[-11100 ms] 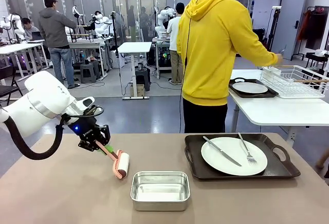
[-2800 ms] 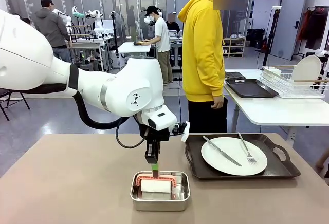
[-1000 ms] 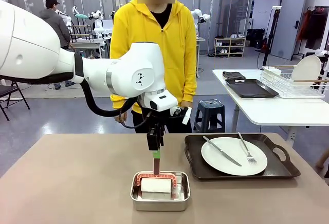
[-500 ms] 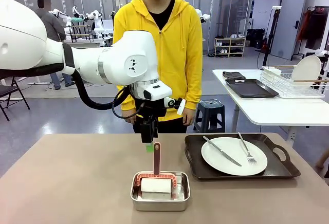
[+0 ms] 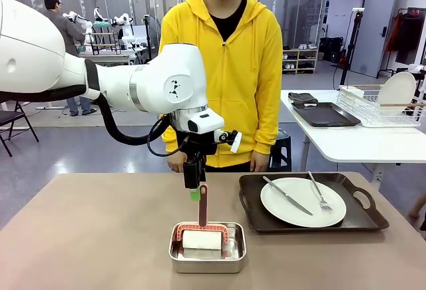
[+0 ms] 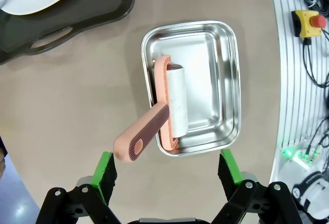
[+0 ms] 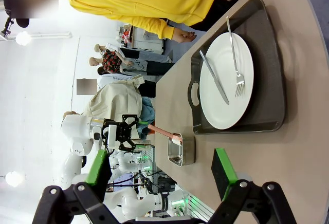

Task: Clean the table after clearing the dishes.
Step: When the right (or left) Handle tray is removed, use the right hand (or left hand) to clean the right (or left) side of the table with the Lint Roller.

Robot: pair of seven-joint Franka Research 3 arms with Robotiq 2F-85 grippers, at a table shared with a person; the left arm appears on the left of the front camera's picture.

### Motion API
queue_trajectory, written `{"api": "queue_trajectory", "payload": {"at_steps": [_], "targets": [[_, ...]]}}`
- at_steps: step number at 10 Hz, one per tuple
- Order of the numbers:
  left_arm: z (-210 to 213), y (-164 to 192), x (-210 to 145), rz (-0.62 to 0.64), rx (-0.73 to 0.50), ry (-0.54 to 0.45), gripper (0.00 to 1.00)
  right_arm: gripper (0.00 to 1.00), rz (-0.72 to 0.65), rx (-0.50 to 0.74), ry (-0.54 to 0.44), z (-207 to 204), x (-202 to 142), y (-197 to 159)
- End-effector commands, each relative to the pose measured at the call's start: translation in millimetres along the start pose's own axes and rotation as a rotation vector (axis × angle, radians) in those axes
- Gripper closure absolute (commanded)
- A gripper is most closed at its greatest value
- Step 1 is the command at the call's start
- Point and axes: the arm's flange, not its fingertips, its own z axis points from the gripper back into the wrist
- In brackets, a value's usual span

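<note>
Fingers [image 6: 105, 175] of the left gripper [image 6: 165, 158] are standing wide apart, gripping nothing. They are hanging just above the roller [image 6: 175, 103], whose handle is sticking up out of the pan [image 6: 218, 70]. The right gripper [image 7: 160, 153] is also gaping, with nothing between its pads. The plate [image 5: 303, 201], knife [image 5: 286, 195] and fork [image 5: 321, 193] are lying on the tray [image 5: 365, 221], right of the pan on the table [image 5: 80, 237]. A person [image 5: 229, 57] is standing at the far side.

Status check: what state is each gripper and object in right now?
left gripper: open, gripping nothing.
right gripper: open, empty.
lint roller: lying in the steel pan, handle sticking up.
steel pan: on the table, holding the roller.
plate: on the tray, fork and knife on it.
</note>
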Motion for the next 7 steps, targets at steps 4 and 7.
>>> {"api": "queue_trajectory", "payload": {"at_steps": [4, 7], "targets": [[26, 4, -7, 0.08, -0.028, -0.028, 0.0, 0.0, 0.005, -0.006, 0.005, 1, -2, 3], [85, -12, -91, 0.436, -0.173, -0.375, 0.0, 0.0, 0.005, -0.006, 0.005, 1, -2, 3]]}}
